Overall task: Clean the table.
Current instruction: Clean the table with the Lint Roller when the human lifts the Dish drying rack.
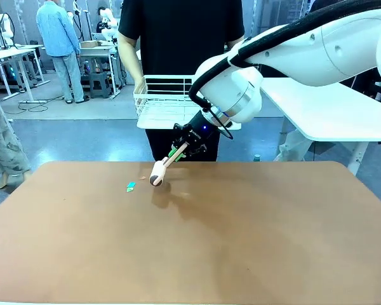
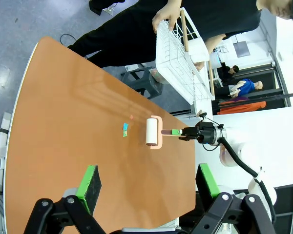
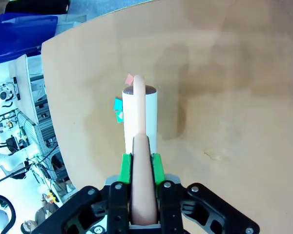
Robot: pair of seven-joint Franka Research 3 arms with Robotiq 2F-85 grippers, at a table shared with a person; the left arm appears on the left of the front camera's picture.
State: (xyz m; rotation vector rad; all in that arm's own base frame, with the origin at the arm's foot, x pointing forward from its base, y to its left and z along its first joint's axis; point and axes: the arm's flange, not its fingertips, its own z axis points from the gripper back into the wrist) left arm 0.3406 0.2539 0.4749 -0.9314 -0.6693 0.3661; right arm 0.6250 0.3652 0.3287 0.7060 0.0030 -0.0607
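On the reddish-brown table (image 1: 254, 241) in front of a person (image 1: 178, 32), the right gripper (image 1: 177, 152) is clamped on the handle of a lint roller (image 1: 157, 177) just beside teal paper scraps (image 1: 131, 186), while the left gripper (image 2: 147, 183) hangs above, jaws wide apart

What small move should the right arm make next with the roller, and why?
Probably lower and roll the lint roller a short way toward the robot's left, over the teal scraps. The right arm's jaws are shut on its handle, the roll appears to be a little above the table, and the scraps lie just beside it, not yet picked up.
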